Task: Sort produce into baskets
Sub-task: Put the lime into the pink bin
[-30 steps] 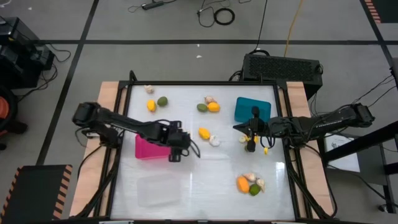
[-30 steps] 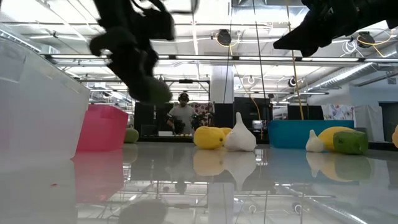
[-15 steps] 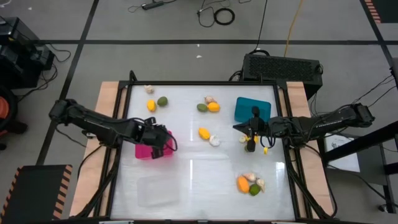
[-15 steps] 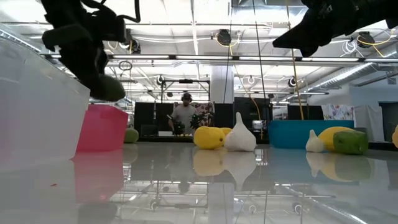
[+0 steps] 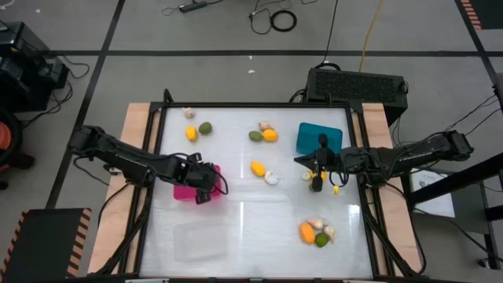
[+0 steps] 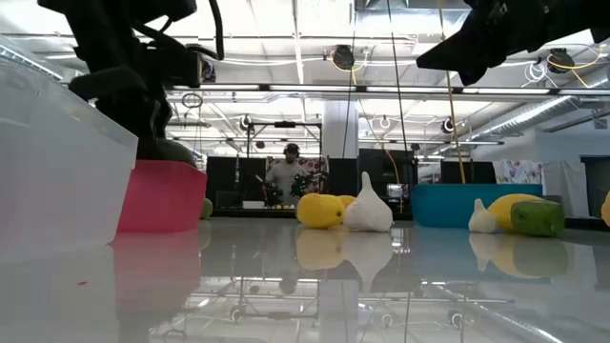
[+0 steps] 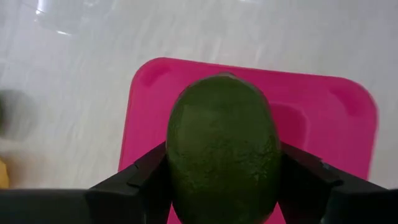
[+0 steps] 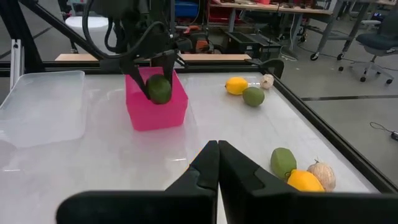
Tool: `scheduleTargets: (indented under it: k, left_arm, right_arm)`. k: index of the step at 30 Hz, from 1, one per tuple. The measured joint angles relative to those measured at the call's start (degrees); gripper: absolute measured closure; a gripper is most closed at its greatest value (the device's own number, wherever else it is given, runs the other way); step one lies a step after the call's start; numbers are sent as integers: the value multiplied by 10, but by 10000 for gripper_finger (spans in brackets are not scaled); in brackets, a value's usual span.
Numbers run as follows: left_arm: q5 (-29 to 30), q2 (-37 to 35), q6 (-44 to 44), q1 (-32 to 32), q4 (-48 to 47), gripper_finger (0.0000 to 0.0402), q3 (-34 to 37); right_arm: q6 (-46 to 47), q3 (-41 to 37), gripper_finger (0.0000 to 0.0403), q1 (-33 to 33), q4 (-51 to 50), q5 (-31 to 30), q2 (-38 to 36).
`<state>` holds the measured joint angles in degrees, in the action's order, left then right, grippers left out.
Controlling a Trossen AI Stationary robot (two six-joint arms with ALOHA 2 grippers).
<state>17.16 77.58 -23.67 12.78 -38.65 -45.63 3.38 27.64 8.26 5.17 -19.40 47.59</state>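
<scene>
My left gripper (image 5: 203,187) is shut on an olive-green oval fruit (image 7: 224,149) right over the magenta pink basket (image 5: 185,189), at about its rim height in the right wrist view (image 8: 159,89). My right gripper (image 8: 217,152) is shut and empty, held above the table near the teal blue basket (image 5: 319,137). The clear basket (image 5: 200,240) stands at the near left. Yellow-orange fruits, green fruits and garlic bulbs lie loose on the table, one group at the near right (image 5: 316,233). My left gripper pinches the green fruit between its two fingers (image 7: 146,177), one on each of its two opposite sides (image 7: 180,155). The fingers come from above, pointing down. The fruit hangs clear of the table over the pink basket's opening (image 7: 311,118).
Loose produce lies at the far left (image 5: 198,130), the far middle (image 5: 263,134), the centre (image 5: 264,172) and beside my right gripper (image 5: 307,177). A black box (image 5: 357,85) sits beyond the far edge. A person (image 6: 281,176) shows in the room behind.
My left gripper has carried the green fruit a short way toward the left edge, stopped over the pink basket, and come down until the fruit is at its rim. It has stayed shut on the fruit.
</scene>
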Motion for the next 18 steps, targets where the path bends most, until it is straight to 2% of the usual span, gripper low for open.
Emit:
scheduleTargets:
  k: [7,18]
  left_arm:
    - [16,11,0,0,2,164,0]
    - [13,11,1,0,-15,110,-1]
  right_arm:
    - [0,0,403,0,0,0,0]
    - [0,0,403,0,0,0,0]
